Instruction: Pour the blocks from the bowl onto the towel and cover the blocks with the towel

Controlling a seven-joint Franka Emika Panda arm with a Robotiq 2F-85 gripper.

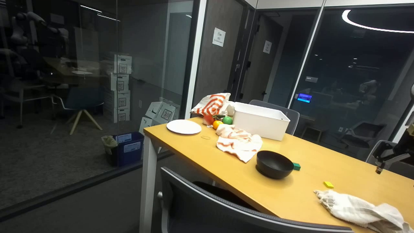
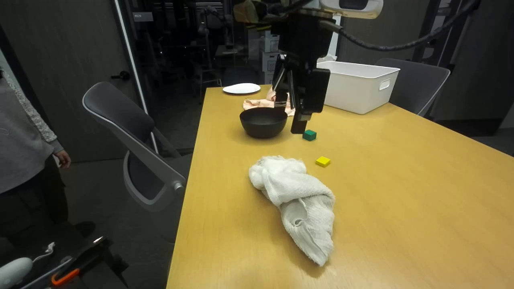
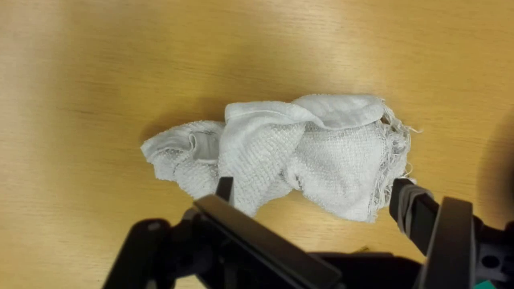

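Observation:
The white towel (image 1: 359, 207) lies bunched on the table in both exterior views; its frayed end faces the bowl. In the wrist view the whole towel (image 3: 261, 148) shows below my fingers. A black bowl (image 2: 263, 124) stands upright near the table's side edge, its visible inside dark. Beside the bowl sits a green block (image 2: 309, 135), and a yellow block (image 2: 323, 161) lies closer to the towel, both on bare wood. My gripper (image 3: 311, 188) hangs above the table, fingers spread wide with nothing between them. In an exterior view the gripper (image 1: 383, 165) is cut by the frame's edge.
A white rectangular box (image 1: 260, 120), a white plate (image 1: 184, 127), a cloth with orange-red patches (image 1: 237, 140), a patterned bag (image 1: 212, 103) and toy fruit (image 1: 217, 124) occupy the far end. Chairs (image 2: 132, 140) flank the table. A person (image 2: 28, 132) stands beyond one side.

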